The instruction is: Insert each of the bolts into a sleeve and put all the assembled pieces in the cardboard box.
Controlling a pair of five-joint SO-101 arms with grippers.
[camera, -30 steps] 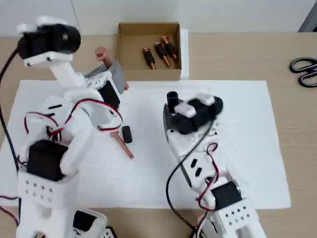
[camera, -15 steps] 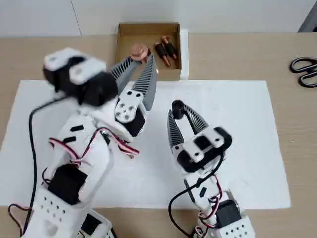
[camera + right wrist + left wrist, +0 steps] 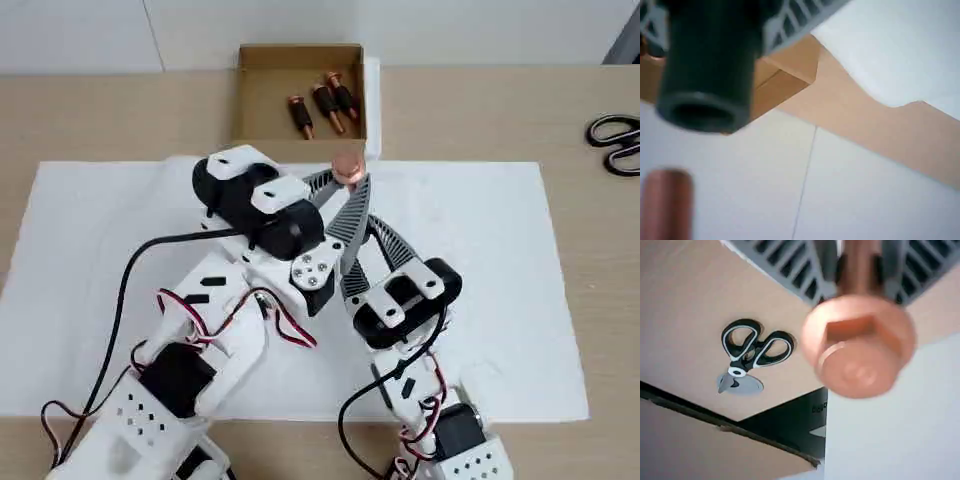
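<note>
Furthest left of the task's things is the cardboard box (image 3: 251, 100), at the far edge of the table (image 3: 480, 110). Three assembled pieces (image 3: 327, 105) lie side by side in its right half.

Just to the near side of the box's right front corner, my left claw (image 3: 347, 182) hangs over the white sheet (image 3: 480, 260). Its grey fingers are closed down to a narrow gap and grip a copper bolt (image 3: 347, 167) by the shank. In my left wrist view the bolt's flanged hex head (image 3: 858, 347) sticks out past the fingertips, toward the camera.

Immediately to the right, and partly under that claw in the high view, is my right claw (image 3: 715, 22). It is clamped around a black sleeve (image 3: 705, 75), whose open mouth sticks out beyond the fingers. In my right wrist view the plain end of the bolt's shank shows near the sleeve's mouth. It is off to one side and apart from it, so the bolt is not in the sleeve.

At the far right of the table, well apart from both claws, a pair of black-handled scissors (image 3: 615, 140) lies on the bare wood.
</note>
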